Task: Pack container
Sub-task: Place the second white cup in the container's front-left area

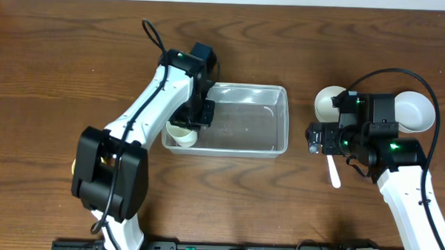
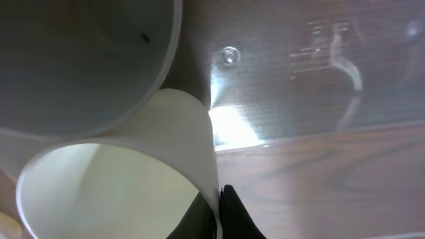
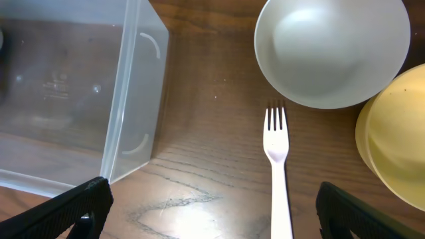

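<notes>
The clear container [image 1: 245, 124] lies mid-table; its floor shows in the left wrist view [image 2: 319, 66] and its end wall in the right wrist view [image 3: 133, 99]. My left gripper [image 1: 198, 115] is at the container's left end, shut on the wall of a white cup [image 1: 182, 135]. In the left wrist view the fingers [image 2: 219, 212] pinch the cup's [image 2: 119, 179] wall. A second pale round vessel [image 2: 80, 60] rests against the cup. My right gripper [image 3: 212, 212] is open and empty over a white fork, to the right of the container.
A white bowl [image 3: 332, 50] and a yellow bowl [image 3: 395, 139] stand right of the container, beyond the fork [image 1: 333, 173]. The white bowl also shows in the overhead view [image 1: 329, 103] [image 1: 416, 111]. A small yellow thing [image 1: 74, 166] peeks out beside the left arm's base.
</notes>
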